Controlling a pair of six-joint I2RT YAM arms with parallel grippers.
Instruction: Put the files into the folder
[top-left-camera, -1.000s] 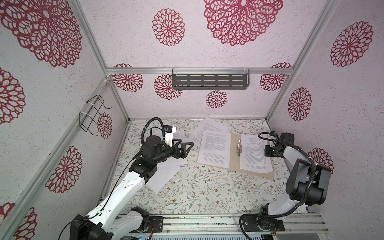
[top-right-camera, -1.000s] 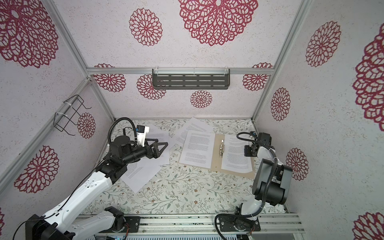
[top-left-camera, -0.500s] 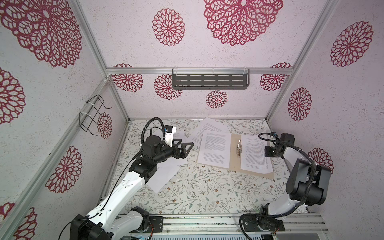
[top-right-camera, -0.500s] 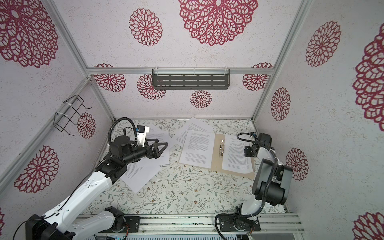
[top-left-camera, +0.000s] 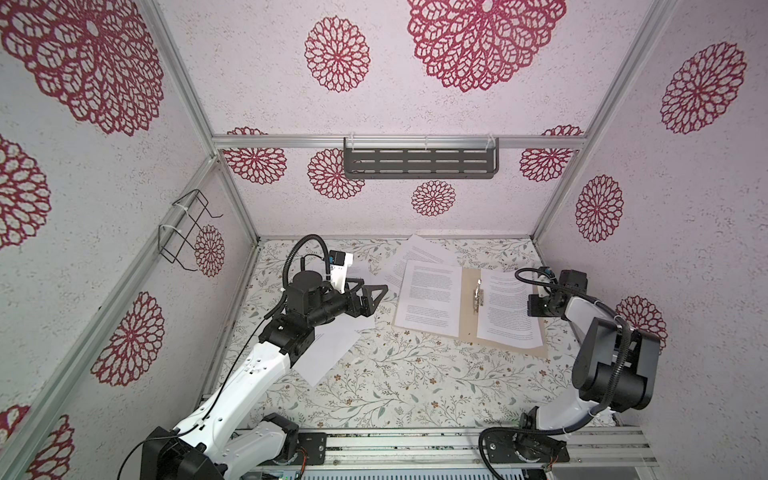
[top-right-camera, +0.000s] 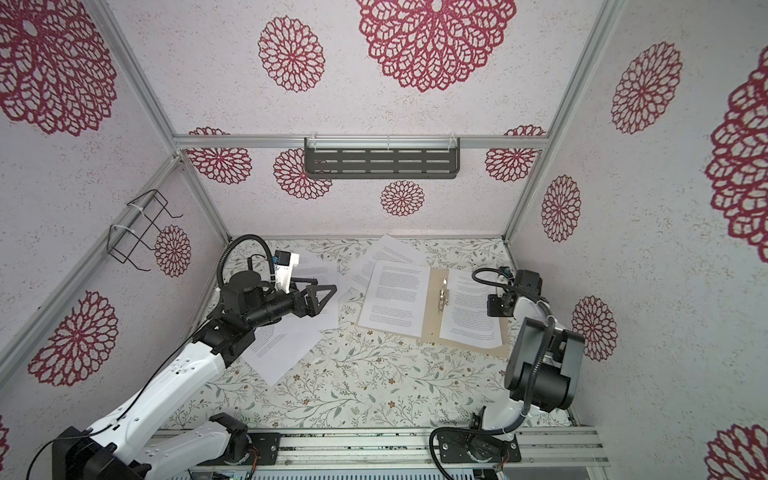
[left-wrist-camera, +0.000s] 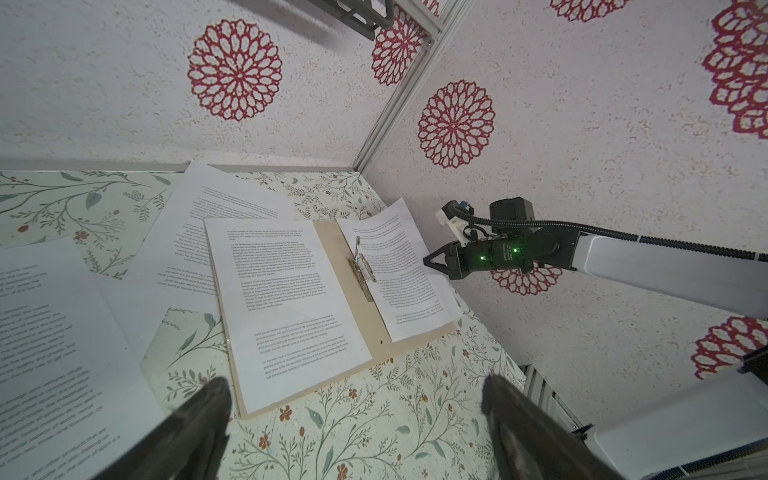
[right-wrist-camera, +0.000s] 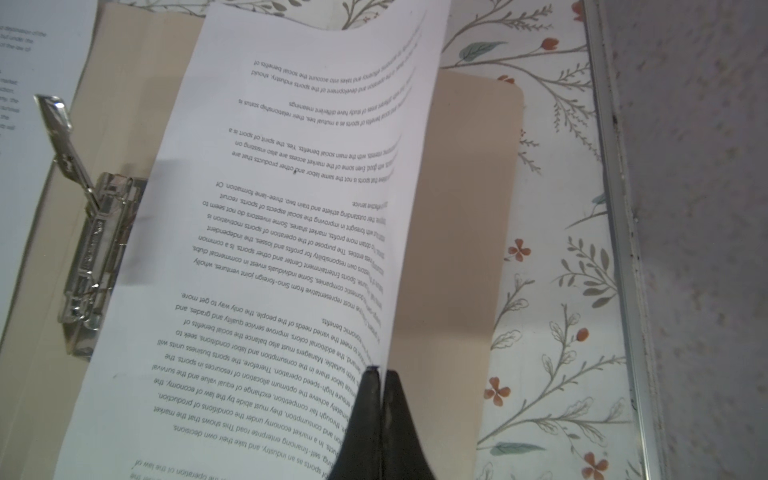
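The left arm (top-left-camera: 257, 374) slants up from its base, then levels off at the wrist and points toward the middle. The left pincer (top-left-camera: 374, 287) hangs in the air, its fingers (left-wrist-camera: 203, 407) spread wide. The right arm (top-left-camera: 611, 357) is folded tight at the elbow with its wrist turned inward. The right pincer (right-wrist-camera: 379, 374) sits low, tips pressed together on the edge of a sheet (right-wrist-camera: 291, 208).

Tan cardboard folder (top-left-camera: 468, 320) lies open & flat, right of centre on the table (top-left-camera: 395, 386), w/ a metal lever clip (top-left-camera: 478, 293) at its spine, lever raised. One white printed sheet (top-left-camera: 428, 299) lies flat on the left leaf. A 2nd sheet (top-left-camera: 509, 311) sits on the right leaf, outer edge lifted & curled. More loose sheets (top-left-camera: 424, 251) poke out behind the folder's far-left corner; other sheets (top-left-camera: 328, 353) overlap near the table's left side.
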